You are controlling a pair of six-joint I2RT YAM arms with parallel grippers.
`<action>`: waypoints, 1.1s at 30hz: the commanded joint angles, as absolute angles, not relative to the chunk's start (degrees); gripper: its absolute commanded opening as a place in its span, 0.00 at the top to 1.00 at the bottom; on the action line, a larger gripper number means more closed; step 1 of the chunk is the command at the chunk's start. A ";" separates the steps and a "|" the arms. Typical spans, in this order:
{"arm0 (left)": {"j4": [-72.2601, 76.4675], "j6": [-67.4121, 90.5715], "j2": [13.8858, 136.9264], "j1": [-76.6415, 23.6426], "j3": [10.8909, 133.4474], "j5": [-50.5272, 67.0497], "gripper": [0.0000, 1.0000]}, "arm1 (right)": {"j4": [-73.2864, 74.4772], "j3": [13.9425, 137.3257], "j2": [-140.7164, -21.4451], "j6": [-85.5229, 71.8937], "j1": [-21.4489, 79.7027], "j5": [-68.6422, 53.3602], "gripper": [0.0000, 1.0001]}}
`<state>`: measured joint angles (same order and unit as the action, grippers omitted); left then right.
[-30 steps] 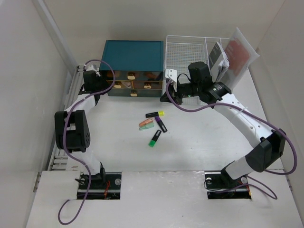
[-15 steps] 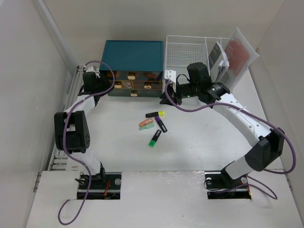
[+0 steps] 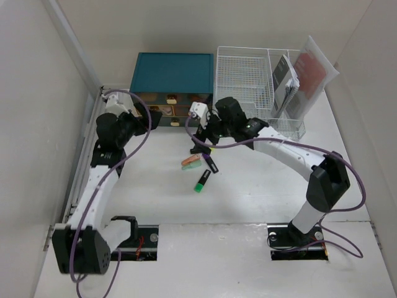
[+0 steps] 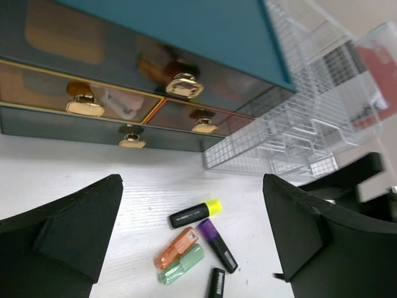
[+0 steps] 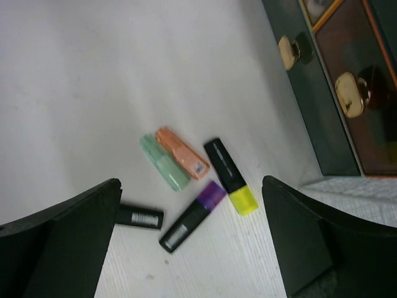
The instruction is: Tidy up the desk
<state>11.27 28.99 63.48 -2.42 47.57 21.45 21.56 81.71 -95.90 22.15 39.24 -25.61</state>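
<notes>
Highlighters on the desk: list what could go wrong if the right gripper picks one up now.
1. The orange highlighter and mint highlighter lie touching; the open right gripper could pinch both or knock one away.
2. The purple highlighter sits close beside the yellow highlighter; taking either may roll the other.

1. The tabletop (image 3: pixel 260 186) is coloured plain white.
2. The drawer box (image 3: pixel 172 71) is painted teal, with gold knobs (image 4: pixel 183 85).
3. The rack (image 3: pixel 242 71) is formed of white mesh.
4. Black barrels are seen on the yellow marker (image 4: pixel 195 213), purple marker (image 4: pixel 217 245) and green marker (image 3: pixel 201 181).
5. The orange marker (image 4: pixel 176 248) and mint marker (image 4: pixel 181 264) are coloured pastel.
</notes>
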 commanded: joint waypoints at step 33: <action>7.82 21.97 37.00 -2.72 39.46 4.92 0.00 | 9.05 98.87 -120.40 -29.44 45.79 25.48 0.14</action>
